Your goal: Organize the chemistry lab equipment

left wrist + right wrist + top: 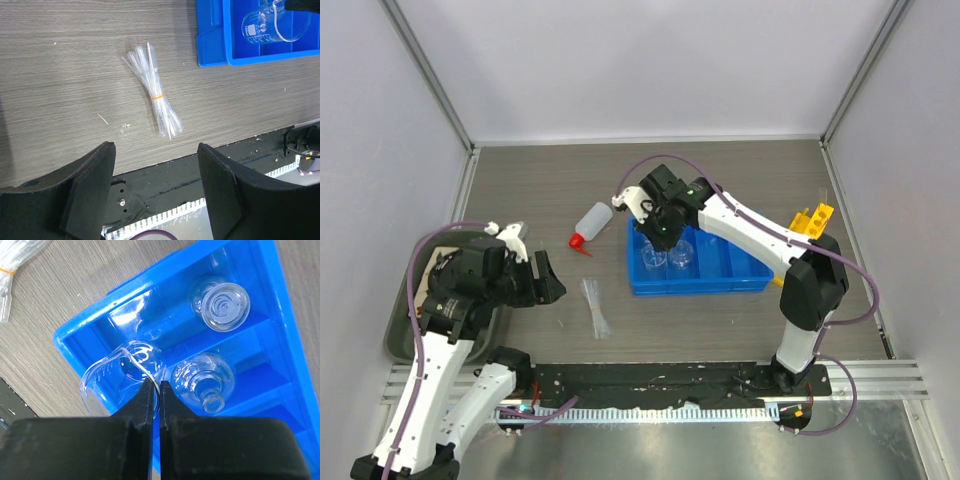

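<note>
Pinching the rim of a small glass beaker (pixel 112 375) between pressed-together fingers, the right gripper (pixel 156 386) holds it at the end of the blue bin (pixel 70 342), directly below the jaws, with a flask (pixel 202 380) just beside the fingertips. Whether the beaker's base touches the bin floor is unclear, so lowering it straight and releasing only once seated looks wise. The left gripper (pixel 156 155), spread and empty, hangs above the banded pipettes (pixel 156 97).
</note>
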Robot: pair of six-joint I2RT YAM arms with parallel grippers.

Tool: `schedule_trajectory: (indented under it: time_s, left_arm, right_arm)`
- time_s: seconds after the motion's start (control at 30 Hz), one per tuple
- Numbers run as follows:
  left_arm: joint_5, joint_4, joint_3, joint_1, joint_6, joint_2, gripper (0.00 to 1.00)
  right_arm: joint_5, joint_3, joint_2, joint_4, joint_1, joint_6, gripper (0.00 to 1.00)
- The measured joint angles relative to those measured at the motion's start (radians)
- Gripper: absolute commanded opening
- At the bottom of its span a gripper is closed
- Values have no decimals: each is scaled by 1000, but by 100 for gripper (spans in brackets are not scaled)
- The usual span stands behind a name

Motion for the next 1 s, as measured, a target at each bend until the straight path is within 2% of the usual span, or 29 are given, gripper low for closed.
schedule_trajectory:
  time_s: [0.2, 0.47, 0.73, 1.0]
  left_arm:
    - [-10, 0, 0, 0, 0, 7, 71]
    - [-18, 0, 0, 0, 0, 11, 71]
    - [-18, 0, 0, 0, 0, 12, 71]
    - [-25, -1, 0, 0, 0, 18, 71]
  right_arm:
    - [-131, -57, 26, 56, -57, -55, 1]
    - [-196, -97, 73, 129, -62, -71, 1]
    - [-190, -109, 79, 190, -62, -62, 1]
    - [-107, -109, 79, 224, -62, -47, 2]
